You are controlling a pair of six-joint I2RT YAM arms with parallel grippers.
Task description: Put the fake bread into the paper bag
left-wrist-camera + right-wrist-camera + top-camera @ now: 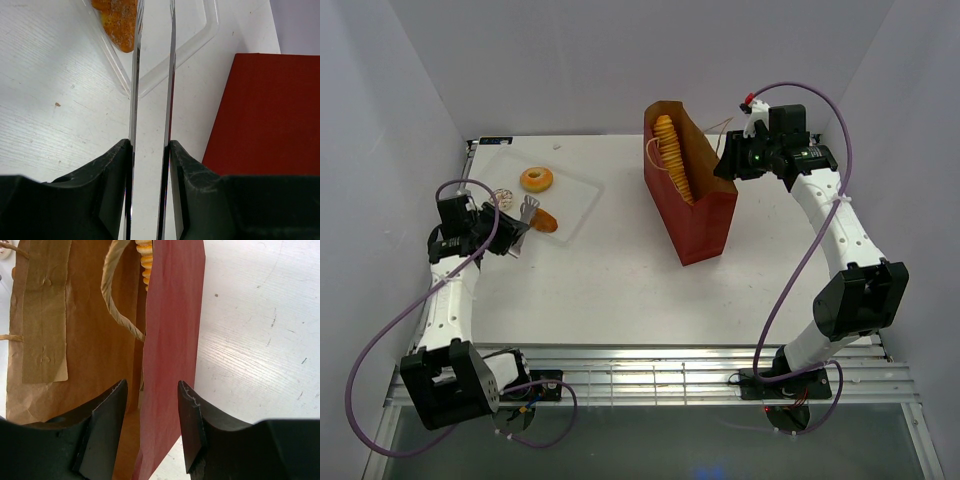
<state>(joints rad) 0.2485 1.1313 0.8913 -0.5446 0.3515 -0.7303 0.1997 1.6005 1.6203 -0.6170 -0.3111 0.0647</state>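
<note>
The dark-red paper bag (692,200) stands open right of centre with the long ridged loaf (670,155) inside it. My right gripper (728,160) is open astride the bag's right wall (172,340), one finger inside and one outside; the loaf's end (145,252) shows in the right wrist view. My left gripper (512,238) is shut on metal tongs (136,75). The tongs' tips reach an orange speckled piece (546,220), which lies just outside the left blade (120,22). The ring doughnut (536,179) and a pale piece (502,197) lie nearby.
The pastries lie on a clear plastic tray (582,195) at the back left; its rim shows in the left wrist view (200,42). The bag's tan string handles stick out past its rim. White walls close in the table on three sides.
</note>
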